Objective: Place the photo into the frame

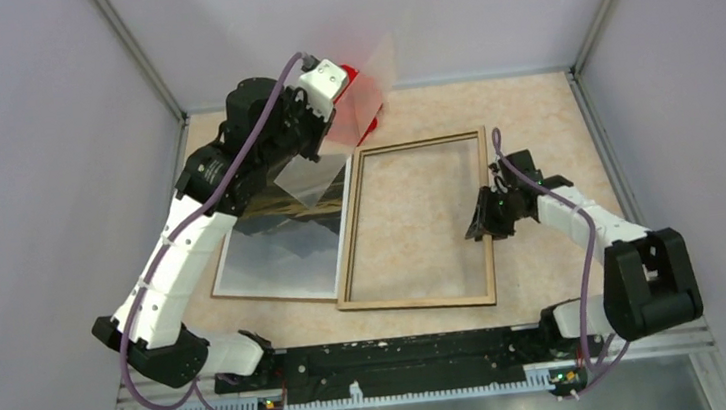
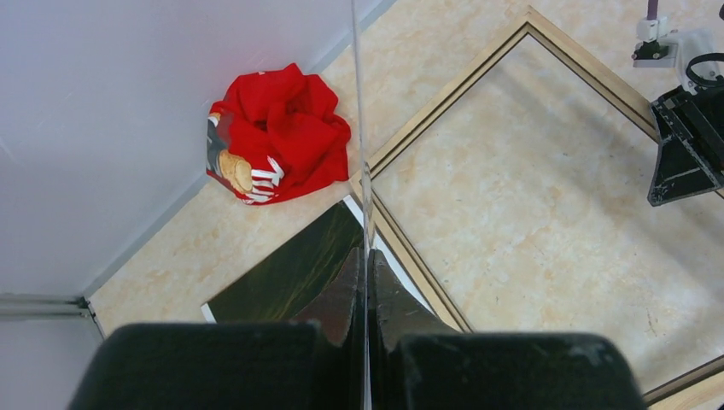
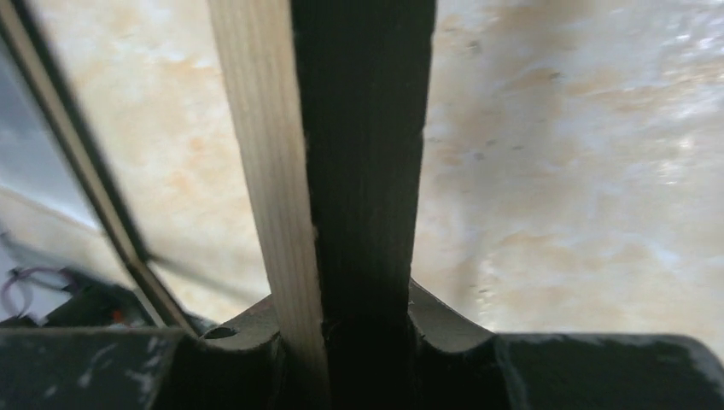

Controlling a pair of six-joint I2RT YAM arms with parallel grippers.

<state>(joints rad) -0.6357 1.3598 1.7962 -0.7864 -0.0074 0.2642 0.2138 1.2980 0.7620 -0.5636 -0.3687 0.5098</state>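
The photo (image 1: 279, 258) lies face up on the table at the left, and its dark corner shows in the left wrist view (image 2: 290, 278). The frame (image 1: 419, 302) lies wood side up beside it, overlapping the photo's right edge; it also shows in the left wrist view (image 2: 444, 102). My left gripper (image 1: 329, 118) is shut on the edge of a thin clear pane (image 1: 371, 74), held up tilted over the photo's far corner; the fingers (image 2: 346, 290) pinch it edge-on. My right gripper (image 1: 486, 215) is shut on the frame's right rail (image 3: 273, 171).
A red cloth bundle (image 1: 360, 95) lies by the back wall, behind the clear pane, and shows in the left wrist view (image 2: 277, 137). Grey walls close in three sides. The right gripper shows in the left wrist view (image 2: 683, 145).
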